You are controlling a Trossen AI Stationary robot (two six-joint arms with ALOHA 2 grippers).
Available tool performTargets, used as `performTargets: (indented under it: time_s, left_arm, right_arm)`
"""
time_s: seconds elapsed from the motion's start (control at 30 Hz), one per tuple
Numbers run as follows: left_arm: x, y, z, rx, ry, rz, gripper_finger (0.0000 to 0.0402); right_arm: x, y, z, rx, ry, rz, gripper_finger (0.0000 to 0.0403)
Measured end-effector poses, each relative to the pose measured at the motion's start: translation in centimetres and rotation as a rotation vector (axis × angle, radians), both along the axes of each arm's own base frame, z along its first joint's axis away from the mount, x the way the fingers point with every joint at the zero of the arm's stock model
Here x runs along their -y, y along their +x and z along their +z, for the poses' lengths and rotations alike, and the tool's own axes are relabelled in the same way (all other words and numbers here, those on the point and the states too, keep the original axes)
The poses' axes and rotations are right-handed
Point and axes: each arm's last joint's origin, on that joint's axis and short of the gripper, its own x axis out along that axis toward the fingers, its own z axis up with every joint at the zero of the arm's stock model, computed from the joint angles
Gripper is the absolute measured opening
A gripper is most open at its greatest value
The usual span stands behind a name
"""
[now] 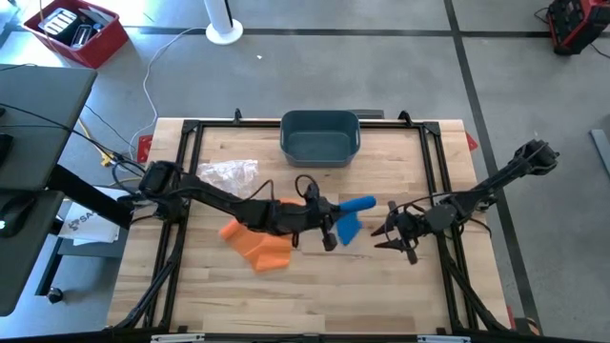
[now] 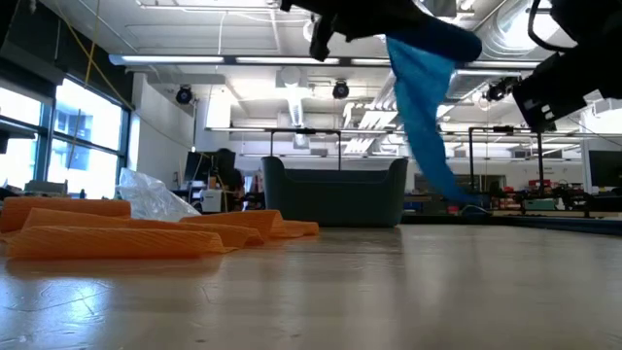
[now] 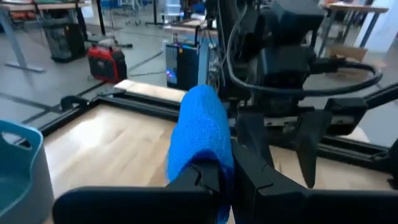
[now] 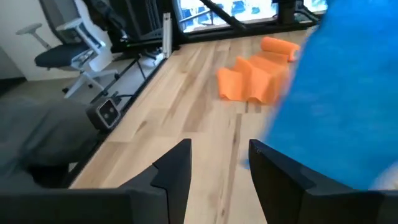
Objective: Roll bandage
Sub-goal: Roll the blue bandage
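Blue bandage (image 1: 355, 217) hangs pinched in the left claw (image 1: 332, 232) mid-table (right claw (image 1: 391, 232) spread nearby).

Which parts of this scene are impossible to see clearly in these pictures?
- Low view: the top edge cuts off the left gripper holding the blue bandage.
- Right wrist view: the bandage blurs against the lens, its end unseen.
- High view: the red bin's contents are too small to tell.

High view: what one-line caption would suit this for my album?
Left pincer shut on a blue bandage lifted over the wooden table, right pincer open beside it.
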Motion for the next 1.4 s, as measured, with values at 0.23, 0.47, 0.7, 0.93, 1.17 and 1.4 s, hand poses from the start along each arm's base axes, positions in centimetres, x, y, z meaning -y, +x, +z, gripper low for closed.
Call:
performTargets:
  time_s: [0.23,0.47,0.7,0.93,1.17,1.4]
  left_arm:
    - [-0.8,-1.1,-2.7,-0.233,0.039,0.191,0.0011]
    - [-3.4,-2.8,-6.8,-0.291,-0.019,0.302,0.0011]
    - [-3.8,-3.0,-7.2,-0.284,-0.033,0.314,0.0012]
    - [-3.4,-3.1,-7.2,-0.295,-0.030,0.300,0.0012]
    - [-3.0,-3.2,-7.4,-0.311,-0.022,0.292,0.0012]
    - [-3.1,-3.4,-7.6,-0.332,-0.025,0.315,0.0012]
  right_arm:
    - [-0.1,0.1,0.5,-0.030,0.016,0.009,0.0151]
    - [0.1,1.6,-0.1,-0.021,-0.009,0.011,0.0149]
    - [0.9,6.1,-0.8,-0.145,-0.096,-0.055,0.0149]
    - [2.2,10.0,-2.9,-0.273,-0.324,-0.024,0.0148]
    - [3.8,13.0,-4.7,-0.269,-0.306,0.137,0.0148]
    - [3.7,15.2,-8.1,-0.370,-0.317,0.209,0.0148]
